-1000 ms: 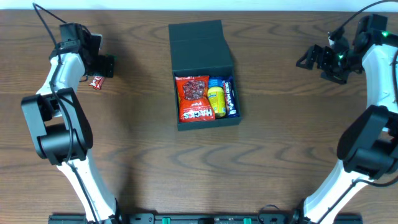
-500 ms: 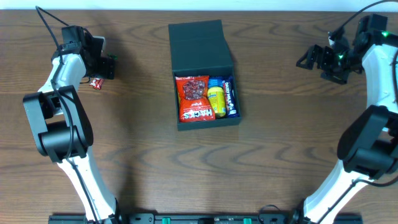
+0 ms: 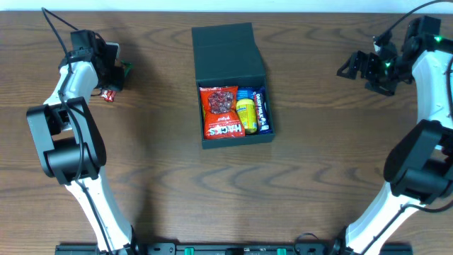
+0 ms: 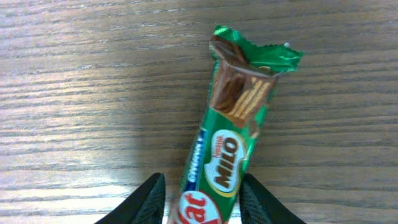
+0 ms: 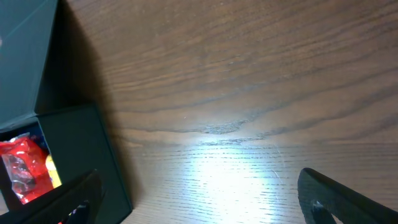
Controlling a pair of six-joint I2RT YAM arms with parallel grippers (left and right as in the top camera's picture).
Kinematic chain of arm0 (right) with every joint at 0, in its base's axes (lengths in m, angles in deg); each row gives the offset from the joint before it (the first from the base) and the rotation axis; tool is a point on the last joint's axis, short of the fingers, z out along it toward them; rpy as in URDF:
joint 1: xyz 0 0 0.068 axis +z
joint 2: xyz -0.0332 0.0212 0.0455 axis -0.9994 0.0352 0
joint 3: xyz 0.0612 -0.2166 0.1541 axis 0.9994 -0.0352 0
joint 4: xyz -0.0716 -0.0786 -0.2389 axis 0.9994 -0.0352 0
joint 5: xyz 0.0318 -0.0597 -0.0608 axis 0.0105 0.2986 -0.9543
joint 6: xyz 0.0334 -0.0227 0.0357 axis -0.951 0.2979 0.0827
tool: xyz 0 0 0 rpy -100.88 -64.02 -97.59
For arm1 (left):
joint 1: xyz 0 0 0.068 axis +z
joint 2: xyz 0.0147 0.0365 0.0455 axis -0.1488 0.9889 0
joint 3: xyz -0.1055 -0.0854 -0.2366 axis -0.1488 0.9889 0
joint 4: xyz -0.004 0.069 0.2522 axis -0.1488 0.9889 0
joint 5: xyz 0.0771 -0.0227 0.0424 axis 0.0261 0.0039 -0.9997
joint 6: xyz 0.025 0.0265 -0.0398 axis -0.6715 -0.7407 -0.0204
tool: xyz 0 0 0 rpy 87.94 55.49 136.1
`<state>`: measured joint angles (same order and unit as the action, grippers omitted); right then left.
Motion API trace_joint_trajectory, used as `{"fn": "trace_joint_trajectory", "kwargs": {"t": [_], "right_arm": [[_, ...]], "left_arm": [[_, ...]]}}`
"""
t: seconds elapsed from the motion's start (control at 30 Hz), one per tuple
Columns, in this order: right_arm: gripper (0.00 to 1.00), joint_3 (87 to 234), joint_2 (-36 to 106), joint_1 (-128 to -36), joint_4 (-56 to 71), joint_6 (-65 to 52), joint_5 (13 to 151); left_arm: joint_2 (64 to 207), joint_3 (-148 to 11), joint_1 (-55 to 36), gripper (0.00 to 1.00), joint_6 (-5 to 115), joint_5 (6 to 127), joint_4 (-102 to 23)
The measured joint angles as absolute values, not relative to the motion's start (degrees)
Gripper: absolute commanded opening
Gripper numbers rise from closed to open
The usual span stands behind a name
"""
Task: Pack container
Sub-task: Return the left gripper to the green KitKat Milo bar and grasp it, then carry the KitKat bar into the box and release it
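Observation:
The container, a dark teal box with its flap lid folded back, sits at the table's centre. It holds a red packet, a yellow packet and a blue bar. At the far left, a green Milo wafer bar lies on the wood, its near end between the fingers of my left gripper. Those fingers stand close against the bar's sides. My right gripper hangs open at the far right over bare wood, with the container's corner at its left.
The red-and-white end of the Milo bar lies on the table at the left gripper. The right gripper hovers well away from the box. Bare wood lies all round the container.
The left gripper's jaws have closed in from wide open onto the green bar. The right arm and the container have not moved.

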<state>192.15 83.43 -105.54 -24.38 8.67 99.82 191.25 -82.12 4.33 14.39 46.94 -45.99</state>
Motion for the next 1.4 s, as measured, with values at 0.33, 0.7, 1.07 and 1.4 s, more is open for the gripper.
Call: {"fn": "trace_joint_trajectory", "kwargs": {"t": [0.33, 0.7, 1.07, 1.4], "right_arm": [[1.00, 192.1, 83.4, -105.5, -24.4, 8.7, 99.8], [0.99, 192.1, 83.4, -105.5, -22.7, 8.7, 99.5], [0.99, 192.1, 83.4, -108.3, -21.1, 8.7, 97.4], [0.99, 192.1, 83.4, -109.3, -20.7, 8.7, 97.3]], "left_arm": [[191.2, -82.1, 4.2, 0.18, 17.6, 46.5, -45.3], [186.0, -82.1, -1.4, 0.06, 22.9, 44.7, -44.8], [172.9, -82.1, -23.1, 0.06, 55.7, 43.4, -43.0], [175.6, -82.1, -44.4, 0.06, 71.6, 38.9, -41.7]]}}
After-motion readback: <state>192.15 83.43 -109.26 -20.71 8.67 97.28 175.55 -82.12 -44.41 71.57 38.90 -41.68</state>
